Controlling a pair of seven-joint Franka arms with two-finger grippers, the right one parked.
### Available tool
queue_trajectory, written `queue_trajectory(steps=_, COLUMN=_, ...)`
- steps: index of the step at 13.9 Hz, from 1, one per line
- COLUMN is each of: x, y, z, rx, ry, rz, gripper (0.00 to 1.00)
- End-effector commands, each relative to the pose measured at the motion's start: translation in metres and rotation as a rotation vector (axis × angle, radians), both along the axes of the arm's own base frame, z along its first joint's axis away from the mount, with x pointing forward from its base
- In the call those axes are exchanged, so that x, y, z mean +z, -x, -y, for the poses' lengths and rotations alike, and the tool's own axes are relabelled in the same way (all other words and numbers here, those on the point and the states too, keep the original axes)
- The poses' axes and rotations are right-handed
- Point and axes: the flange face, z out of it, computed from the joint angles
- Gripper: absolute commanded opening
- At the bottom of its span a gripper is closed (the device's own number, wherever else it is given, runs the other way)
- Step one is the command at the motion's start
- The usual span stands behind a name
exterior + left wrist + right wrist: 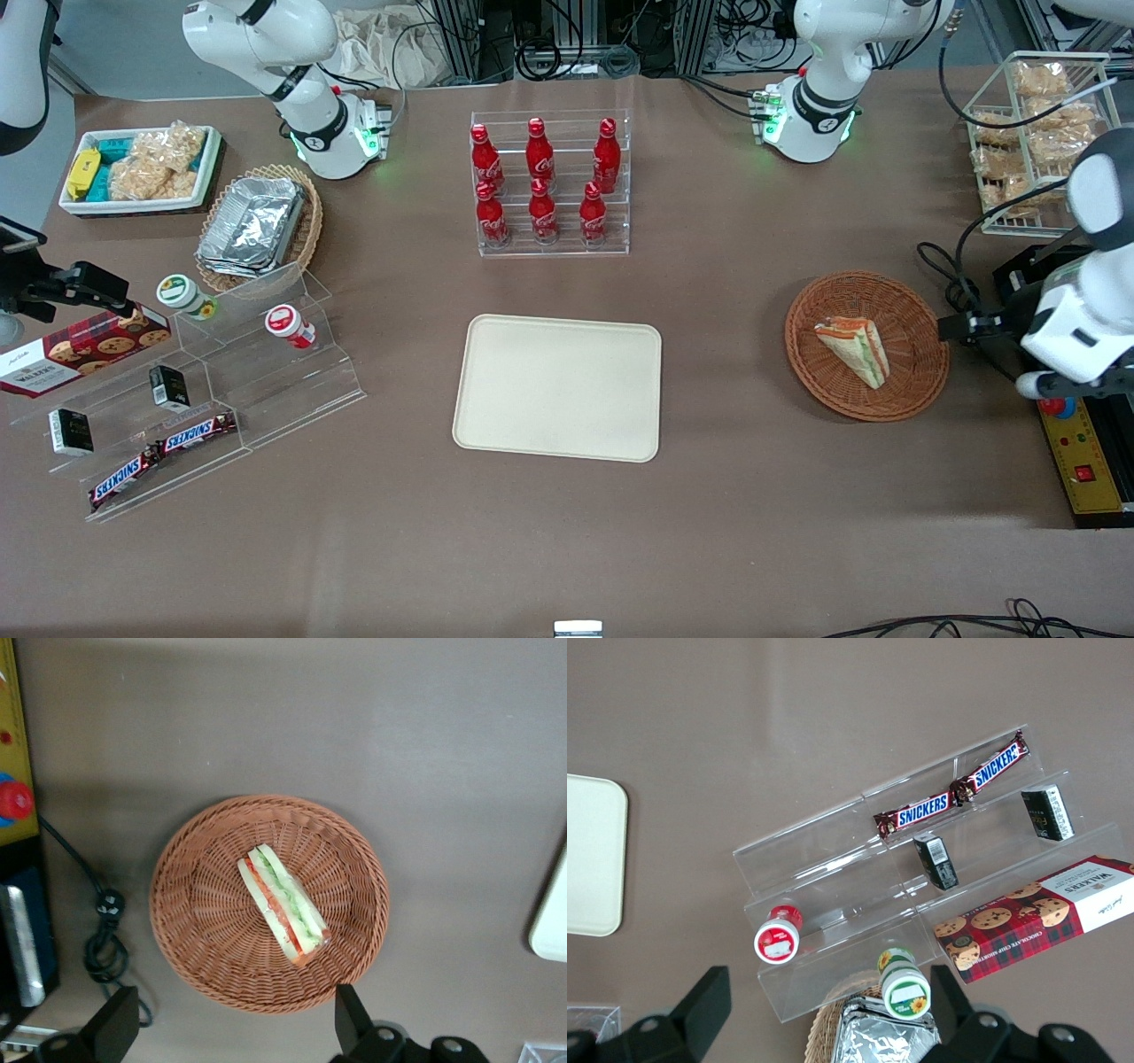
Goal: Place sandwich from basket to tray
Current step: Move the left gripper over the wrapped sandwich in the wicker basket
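The sandwich (854, 349) lies on its side in the middle of the basket (921, 390), a white wedge showing orange and green layers along its cut face, touching only the wicker beneath it. Its long axis runs on a slant across the basket floor: in the front view one end points toward the tray (558, 387) and slightly away from the camera, the other toward the working arm's end of the worktop (726, 532) and nearer the camera. The basket stands near that end of the worktop, well apart from the tray, which lies bare at the centre with brown worktop between the two. The gripper (232, 1019) hangs above the basket, off its rim rather than over its centre, with the sandwich seen below and ahead of it in the wrist view; its dark fingers (347, 1010) stand wide apart and hold nothing. In my judgement the coming move turns on that slant: the gap between the fingers does not line up squarely across the wedge's narrow width, so the gripper would need to come over the basket's middle and perhaps turn about its wrist before descending, or a finger may land on the bread.
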Motion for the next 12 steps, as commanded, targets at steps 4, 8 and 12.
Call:
queue_trajectory(steps=4, x=-0.069, y=0.012, z=0.031, rx=0.351, ry=-0.034, rz=0.028, gripper=0.98)
queue_trajectory(steps=8, x=-0.131, y=0.033, z=0.037, rx=0.462, ry=-0.047, rz=0.030, gripper=0.94)
queue_trajectory(steps=12, x=-0.161, y=0.052, z=0.028, rx=0.493, ry=-0.053, rz=0.018, gripper=0.98)
